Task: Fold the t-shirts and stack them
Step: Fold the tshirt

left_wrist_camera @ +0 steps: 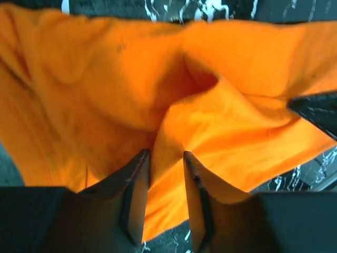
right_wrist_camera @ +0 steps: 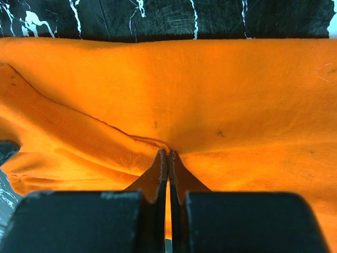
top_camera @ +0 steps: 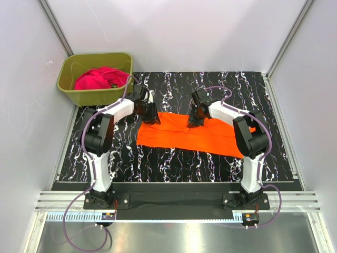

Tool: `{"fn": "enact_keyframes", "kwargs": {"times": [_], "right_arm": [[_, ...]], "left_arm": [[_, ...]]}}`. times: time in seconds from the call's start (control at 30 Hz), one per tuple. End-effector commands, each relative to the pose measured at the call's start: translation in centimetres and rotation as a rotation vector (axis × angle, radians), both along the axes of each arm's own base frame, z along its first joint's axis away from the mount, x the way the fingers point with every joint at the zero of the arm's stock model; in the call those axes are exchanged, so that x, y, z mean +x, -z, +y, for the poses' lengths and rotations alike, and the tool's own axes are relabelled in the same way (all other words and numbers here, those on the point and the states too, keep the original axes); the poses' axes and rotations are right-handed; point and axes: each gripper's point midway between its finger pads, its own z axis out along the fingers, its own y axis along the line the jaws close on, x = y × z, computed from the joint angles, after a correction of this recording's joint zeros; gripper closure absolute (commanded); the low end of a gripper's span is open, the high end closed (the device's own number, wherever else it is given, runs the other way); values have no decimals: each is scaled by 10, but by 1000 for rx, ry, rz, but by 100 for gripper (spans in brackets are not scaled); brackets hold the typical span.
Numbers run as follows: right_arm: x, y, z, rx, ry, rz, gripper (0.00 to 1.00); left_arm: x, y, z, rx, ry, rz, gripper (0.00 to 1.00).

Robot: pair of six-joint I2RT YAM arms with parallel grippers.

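The orange t-shirt (top_camera: 205, 136) lies as a wide strip across the middle of the black marbled table (top_camera: 174, 163). My left gripper (top_camera: 150, 117) is down at the shirt's far left corner. In the left wrist view the left gripper (left_wrist_camera: 166, 155) stands partly open, with a raised ridge of the orange t-shirt (left_wrist_camera: 105, 79) between its fingers. My right gripper (top_camera: 192, 122) is near the middle of the shirt, in from its far edge. In the right wrist view it (right_wrist_camera: 168, 154) is shut, pinching a pucker of the orange t-shirt (right_wrist_camera: 237, 95). The pink t-shirt (top_camera: 97, 79) lies crumpled in the tub.
The olive-green tub (top_camera: 68, 89) stands at the far left corner of the table. White walls close in the left, right and back sides. Both arm bases sit at the near edge.
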Motion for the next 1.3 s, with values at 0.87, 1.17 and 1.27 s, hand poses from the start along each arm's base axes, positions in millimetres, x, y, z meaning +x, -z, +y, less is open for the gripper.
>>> {"fn": "enact_keyframes", "kwargs": {"times": [0.87,1.17,1.27], "right_arm": [[23,-27,16,31,-136,-102,96],[2,-10,9,11,-144,-17,84],[-8,-17,0,-23,-154,6,76]], "left_arm": [[-44,-10,40,61,-41,-33,100],[-48,-7,44,80,-29,-24,94],[-47,-19,47,91,-24,-50,87]]}}
